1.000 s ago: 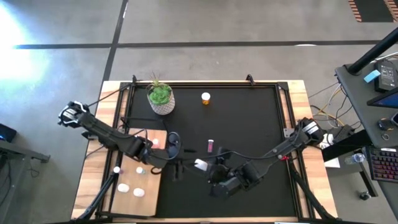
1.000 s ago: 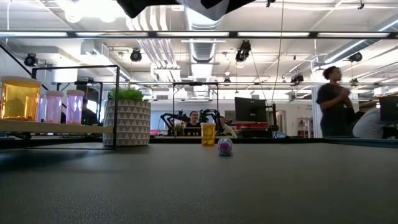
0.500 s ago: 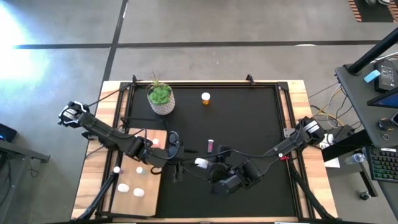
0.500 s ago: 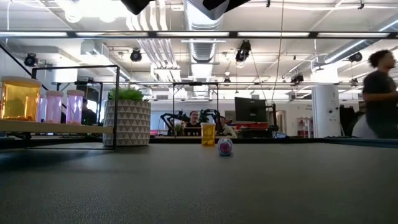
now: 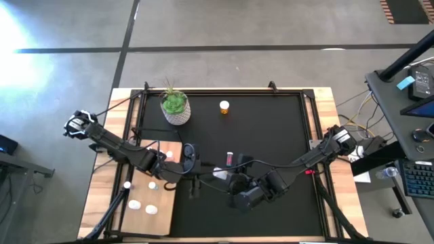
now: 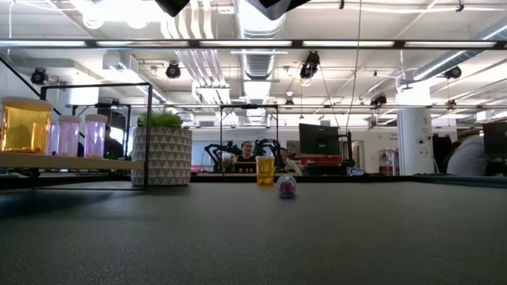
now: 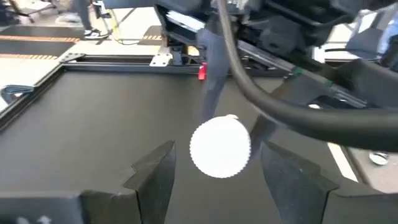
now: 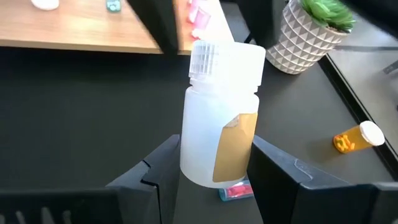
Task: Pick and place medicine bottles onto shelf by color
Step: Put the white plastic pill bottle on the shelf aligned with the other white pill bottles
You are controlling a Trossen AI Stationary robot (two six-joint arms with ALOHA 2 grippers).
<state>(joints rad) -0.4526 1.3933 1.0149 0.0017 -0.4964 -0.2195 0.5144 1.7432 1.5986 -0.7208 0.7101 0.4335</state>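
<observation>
Near the front middle of the black mat (image 5: pixel 271 135), seen from above, the two arms meet. The right gripper (image 5: pixel 224 177) has drifted slightly toward the mat's far edge over the last second, carrying a white bottle (image 5: pixel 219 175), and the left gripper (image 5: pixel 193 169) waits just beside it, by the shelf's inner edge. On the shelf lie white caps and a pink bottle (image 5: pixel 169 155). A loose pink bottle (image 5: pixel 230 158) lies mid-mat, an orange bottle (image 5: pixel 224 106) stands near the far edge, and the plant pot (image 5: pixel 175 108) is by the far-left corner.

From table height, the orange bottle (image 6: pixel 264 171) and the pink bottle (image 6: pixel 287 187) sit untouched mid-mat, while an orange and two pink bottles stand on the shelf (image 6: pixel 71 161) at left. The arms show only as dark shapes overhead. A person who crossed the room behind is now nearly out of sight.

Past the left wrist, the left gripper (image 7: pixel 217 169) stands spread, with the white bottle's cap (image 7: pixel 220 148) facing it, not yet touched.

Past the right wrist, the right gripper (image 8: pixel 211 158) pinches the white bottle (image 8: pixel 219 112) by its lower body, cap toward the shelf (image 8: pixel 81 31).

This looks like a handover in mid-air: the bottle has closed on the left jaws, and they must still shut on it before the right lets go.
</observation>
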